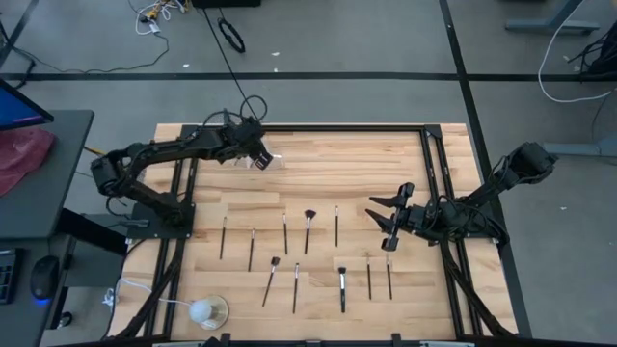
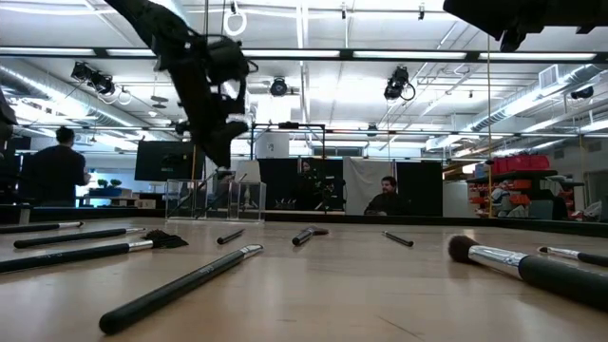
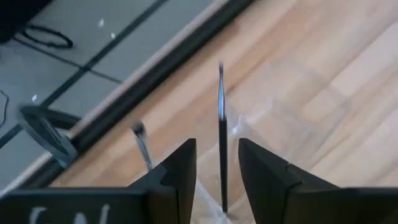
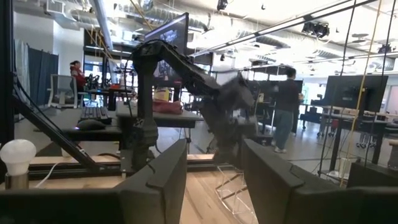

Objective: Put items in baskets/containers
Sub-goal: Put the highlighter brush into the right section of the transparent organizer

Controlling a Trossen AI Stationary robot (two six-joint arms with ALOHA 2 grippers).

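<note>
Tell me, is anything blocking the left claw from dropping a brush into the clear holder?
Nothing visible does. The left gripper hangs right above the clear holder at the table's far edge, with its fingers open and empty. Two brushes already stand inside.

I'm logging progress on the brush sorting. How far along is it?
Early. The left gripper is above the clear holder at the table's far edge, with nothing in its grip and two brushes already there. About ten brushes remain on the table. The right gripper waits open, empty.
</note>
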